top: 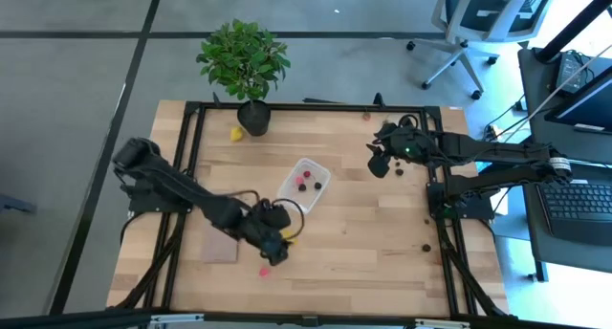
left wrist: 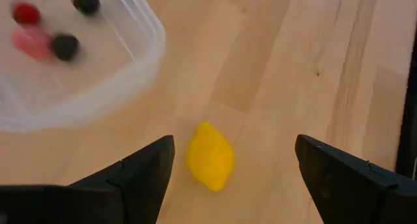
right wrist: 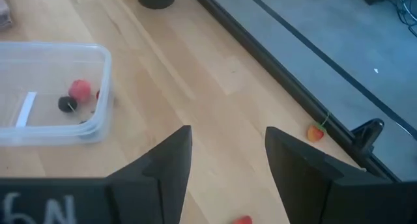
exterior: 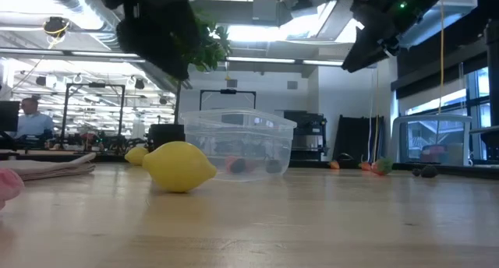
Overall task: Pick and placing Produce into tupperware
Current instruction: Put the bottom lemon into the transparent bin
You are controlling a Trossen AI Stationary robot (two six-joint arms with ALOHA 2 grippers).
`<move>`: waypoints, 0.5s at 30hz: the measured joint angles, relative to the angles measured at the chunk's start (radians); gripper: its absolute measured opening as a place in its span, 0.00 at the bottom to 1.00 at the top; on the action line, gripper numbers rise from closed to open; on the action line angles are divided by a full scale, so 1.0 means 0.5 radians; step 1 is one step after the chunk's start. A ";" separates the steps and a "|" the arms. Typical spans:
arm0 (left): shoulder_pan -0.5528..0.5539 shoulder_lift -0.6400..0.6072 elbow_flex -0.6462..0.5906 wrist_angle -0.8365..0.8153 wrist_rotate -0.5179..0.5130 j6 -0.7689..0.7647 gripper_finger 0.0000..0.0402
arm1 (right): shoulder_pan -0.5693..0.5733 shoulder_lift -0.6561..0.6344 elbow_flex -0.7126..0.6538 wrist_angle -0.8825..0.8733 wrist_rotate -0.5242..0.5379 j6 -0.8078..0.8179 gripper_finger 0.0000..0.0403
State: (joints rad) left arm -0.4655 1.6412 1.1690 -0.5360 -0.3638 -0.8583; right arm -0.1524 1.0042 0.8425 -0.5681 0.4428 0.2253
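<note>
The clear tupperware (top: 304, 184) stands mid-table with red and dark toy pieces inside (left wrist: 45, 35). A yellow toy lemon (top: 289, 235) lies on the wood just near of the tub. It shows large in the low view (exterior: 179, 167). My left gripper (left wrist: 234, 178) is open and raised above the lemon (left wrist: 210, 164), one finger on each side of it, touching nothing. My right gripper (right wrist: 228, 165) is open and empty, held high to the right of the tub (right wrist: 52, 100); it also shows in the high view (top: 382, 162).
A pink piece (top: 265, 270) lies near the front edge. A second yellow piece (top: 236, 133) lies by the potted plant (top: 244, 66). A folded cloth (top: 220, 245) lies under the left arm. Small pieces (top: 426, 246) (right wrist: 316, 133) lie at the right.
</note>
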 joint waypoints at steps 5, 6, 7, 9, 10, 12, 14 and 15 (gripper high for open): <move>-0.031 0.266 0.193 -0.129 -0.002 -0.148 0.77 | 0.000 0.000 0.000 -0.004 0.000 -0.004 0.49; -0.032 0.309 0.226 -0.179 0.000 -0.185 0.77 | 0.000 0.000 0.000 -0.005 0.000 -0.006 0.49; -0.033 0.351 0.260 -0.231 0.007 -0.222 0.77 | 0.000 0.000 0.000 -0.005 0.000 -0.015 0.49; -0.030 0.423 0.321 -0.320 0.020 -0.277 0.77 | 0.001 0.000 0.000 -0.010 -0.003 -0.049 0.49; -0.030 0.454 0.346 -0.351 0.026 -0.306 0.77 | 0.001 0.000 0.000 -0.013 -0.014 -0.053 0.49; -0.028 0.493 0.376 -0.374 0.026 -0.320 0.77 | 0.001 0.000 0.000 -0.024 -0.041 -0.054 0.49; -0.023 0.517 0.392 -0.356 0.030 -0.321 0.77 | 0.001 0.000 0.000 -0.041 -0.048 -0.053 0.49; -0.023 0.525 0.392 -0.366 0.035 -0.321 0.77 | 0.001 0.000 0.001 -0.052 -0.053 -0.053 0.49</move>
State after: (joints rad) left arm -0.4770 1.9035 1.3651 -0.7189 -0.3464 -1.0187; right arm -0.1517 1.0042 0.8428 -0.5942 0.4161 0.1989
